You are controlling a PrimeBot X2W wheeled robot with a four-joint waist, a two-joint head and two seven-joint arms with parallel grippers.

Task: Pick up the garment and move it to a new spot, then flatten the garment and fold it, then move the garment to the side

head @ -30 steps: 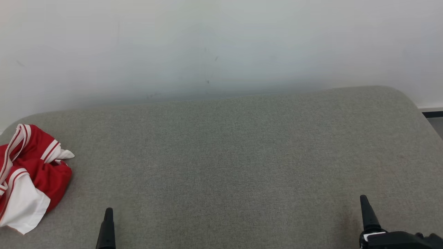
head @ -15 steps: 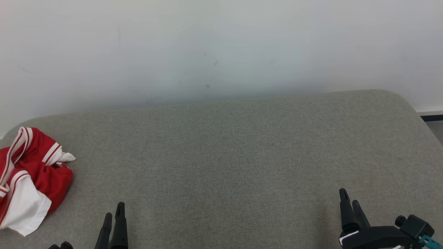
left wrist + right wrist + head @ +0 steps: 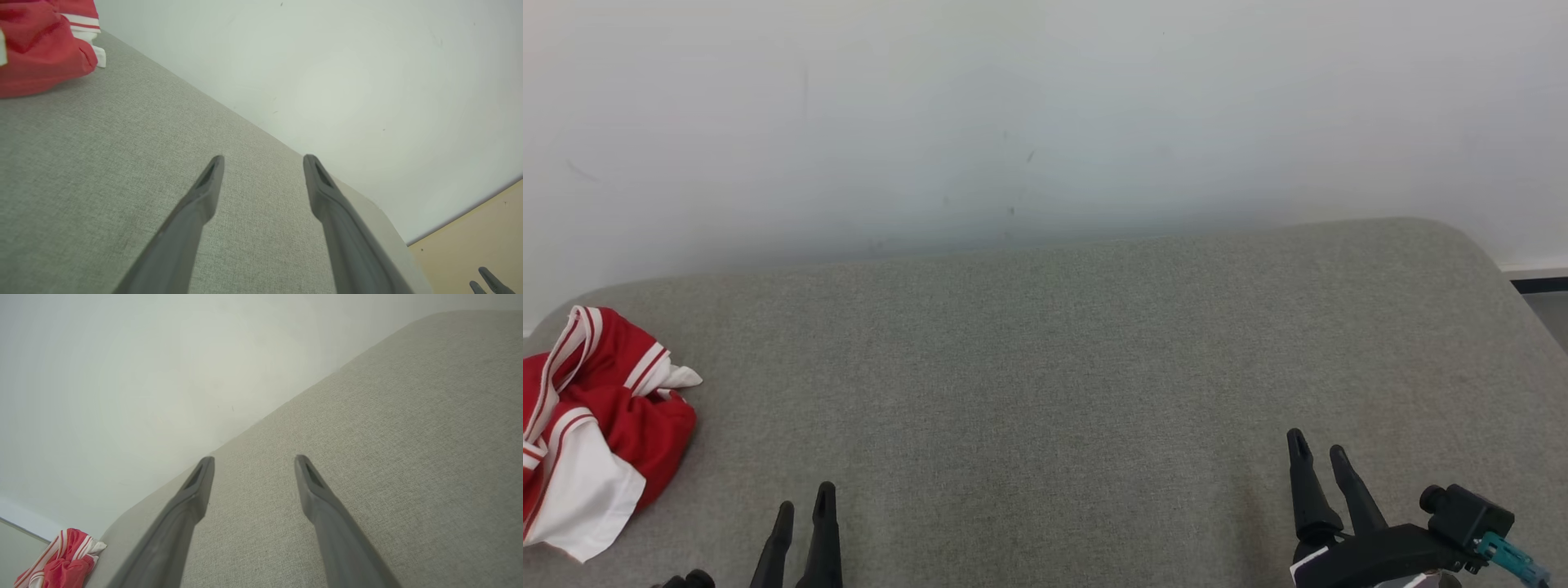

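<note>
Garment first: you have the crumpled red-and-white striped fabric garment (image 3: pixel 596 425) at nine o'clock in the head view, bunched at the left end of the grey woven upholstered surface (image 3: pixel 1054 367), with its white panel toward you. Moving right, your left gripper (image 3: pixel 805 496) rises at seven o'clock, near the garment but apart from it, its two dark fingers spread with nothing between them. The left wrist view puts the garment at ten o'clock, ahead of those fingers. The grey surface runs on across the middle, with the pale wall (image 3: pixel 1045 122) behind it at twelve o'clock. Your right gripper (image 3: pixel 1316 443) stands at five o'clock, jaws likewise parted and holding nothing, well apart from the garment.
</note>
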